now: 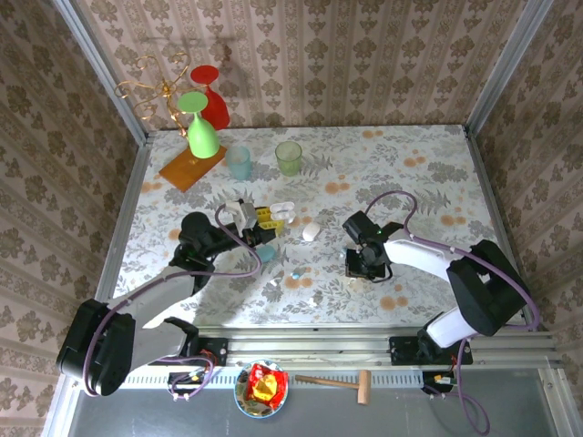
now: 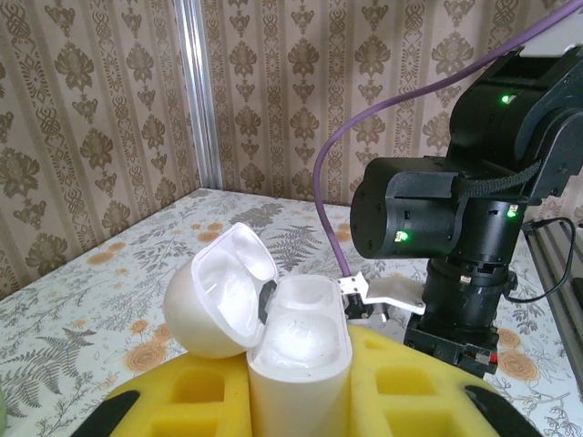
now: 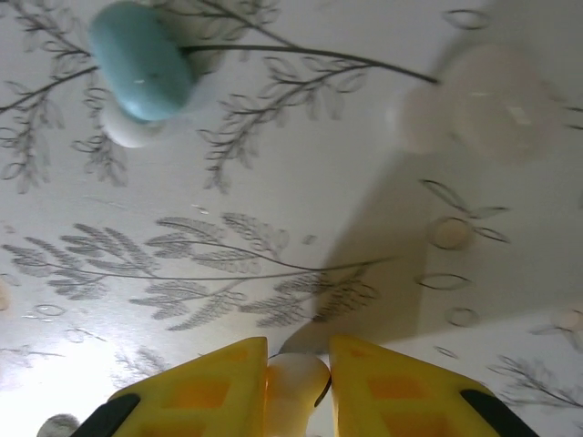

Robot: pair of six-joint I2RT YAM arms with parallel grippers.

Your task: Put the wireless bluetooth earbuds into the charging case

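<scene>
Earbud (image 3: 295,387) pinched in right tool (image 3: 298,366) (left tool (image 2: 299,393) clamps open case (image 2: 297,341)) above floral table (image 3: 273,182), wallpapered walls (image 1: 319,64).

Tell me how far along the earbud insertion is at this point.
Done: the charging case is open, clamped in the left gripper. In hand: the right gripper pinches one white earbud low over the table. Left: seat it in the case, where nothing looks seated yet; a pale-blue bud lies loose on the table.
</scene>
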